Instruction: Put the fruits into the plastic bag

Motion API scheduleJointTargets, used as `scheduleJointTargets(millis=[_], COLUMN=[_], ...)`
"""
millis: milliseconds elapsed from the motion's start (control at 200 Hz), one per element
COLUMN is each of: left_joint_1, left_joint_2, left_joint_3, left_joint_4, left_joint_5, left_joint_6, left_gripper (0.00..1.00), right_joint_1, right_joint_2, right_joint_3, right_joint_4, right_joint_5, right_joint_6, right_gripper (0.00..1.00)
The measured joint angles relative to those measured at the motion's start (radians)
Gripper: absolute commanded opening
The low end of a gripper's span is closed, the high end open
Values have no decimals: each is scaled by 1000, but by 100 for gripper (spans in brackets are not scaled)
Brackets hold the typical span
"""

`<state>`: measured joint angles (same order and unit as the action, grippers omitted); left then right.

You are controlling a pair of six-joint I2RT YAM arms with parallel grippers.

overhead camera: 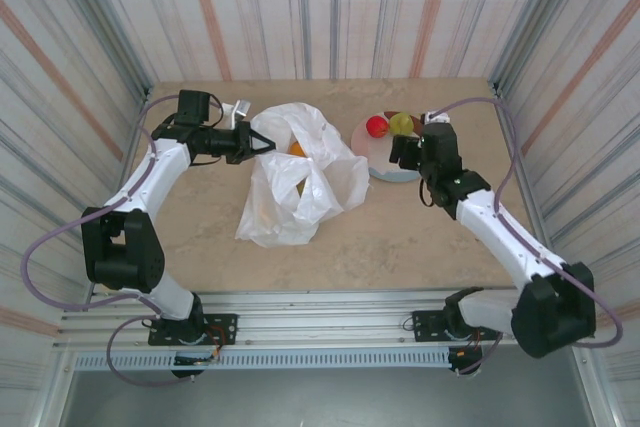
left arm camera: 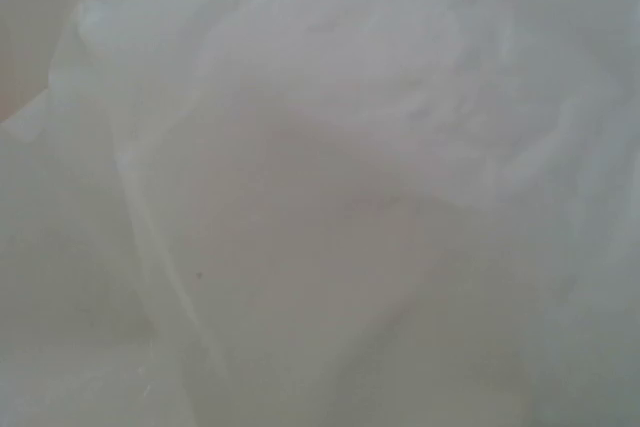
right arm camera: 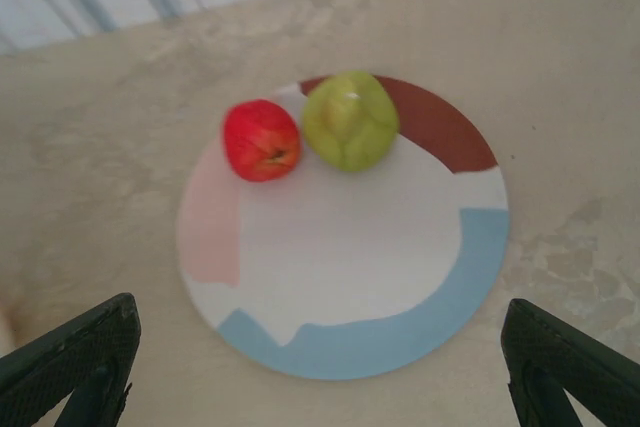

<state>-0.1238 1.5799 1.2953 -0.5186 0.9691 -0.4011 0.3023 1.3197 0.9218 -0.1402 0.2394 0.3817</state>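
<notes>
The plastic bag [overhead camera: 300, 187] lies crumpled at the table's middle, its mouth held up on the left side. My left gripper [overhead camera: 250, 142] is shut on the bag's rim, and white film [left arm camera: 320, 187] covers the left wrist view. An orange fruit [overhead camera: 297, 149] shows inside the bag's mouth. A red fruit [overhead camera: 377, 126] [right arm camera: 260, 139] and a green fruit [overhead camera: 401, 123] [right arm camera: 350, 119] sit side by side at the far edge of the plate [overhead camera: 392, 173] [right arm camera: 400, 337]. My right gripper [overhead camera: 405, 152] [right arm camera: 320, 312] hovers over the plate's near part, open wide and holding nothing.
The plate has a white middle with blue, pink and dark red rim patches. Striped walls enclose the table on three sides. A small white object [overhead camera: 238, 107] lies near the back left, behind the left arm.
</notes>
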Motion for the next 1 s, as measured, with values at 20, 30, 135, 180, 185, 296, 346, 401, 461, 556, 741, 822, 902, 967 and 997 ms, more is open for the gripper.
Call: scheduleJointTargets(millis=[20, 30, 135, 180, 185, 296, 346, 401, 461, 556, 741, 822, 902, 967, 997], left_joint_1=[0, 0, -1, -1, -1, -1, -3, -3, -5, -10, -14, -14, -14, -14, -14], left_joint_2=[0, 0, 0, 0, 0, 0, 0, 0, 0, 0, 0, 0, 0, 0, 0], left_joint_3=[0, 0, 0, 0, 0, 0, 0, 0, 0, 0, 0, 0, 0, 0, 0], left_joint_4=[0, 0, 0, 0, 0, 0, 0, 0, 0, 0, 0, 0, 0, 0, 0], left_joint_5=[0, 0, 0, 0, 0, 0, 0, 0, 0, 0, 0, 0, 0, 0, 0], left_joint_6=[0, 0, 0, 0, 0, 0, 0, 0, 0, 0, 0, 0, 0, 0, 0], left_gripper=[0, 0, 0, 0, 0, 0, 0, 0, 0, 0, 0, 0, 0, 0, 0], right_joint_1=[-5, -8, -24, -31, -32, -50, -61, -69, -77, -87, -100, -108, -116, -120, -122], right_joint_2=[20, 31, 131, 164, 169, 246, 280, 314, 348, 397, 490, 527, 555, 581, 594], right_joint_3=[9, 14, 73, 95, 99, 155, 182, 212, 245, 294, 384, 406, 420, 439, 451], right_joint_4=[-1, -2, -2, 3, 3, 13, 14, 15, 14, 9, -18, -29, -42, -53, -59], right_joint_5=[-1, 0, 0, 0, 0, 0, 0, 0, 2, 6, 19, 21, 21, 19, 18], right_joint_6=[1, 3, 3, 3, 3, 3, 3, 3, 3, 3, 2, 1, 0, 0, 0], right_gripper=[96, 96, 96, 96, 96, 96, 96, 96, 97, 97, 97, 97, 97, 96, 96])
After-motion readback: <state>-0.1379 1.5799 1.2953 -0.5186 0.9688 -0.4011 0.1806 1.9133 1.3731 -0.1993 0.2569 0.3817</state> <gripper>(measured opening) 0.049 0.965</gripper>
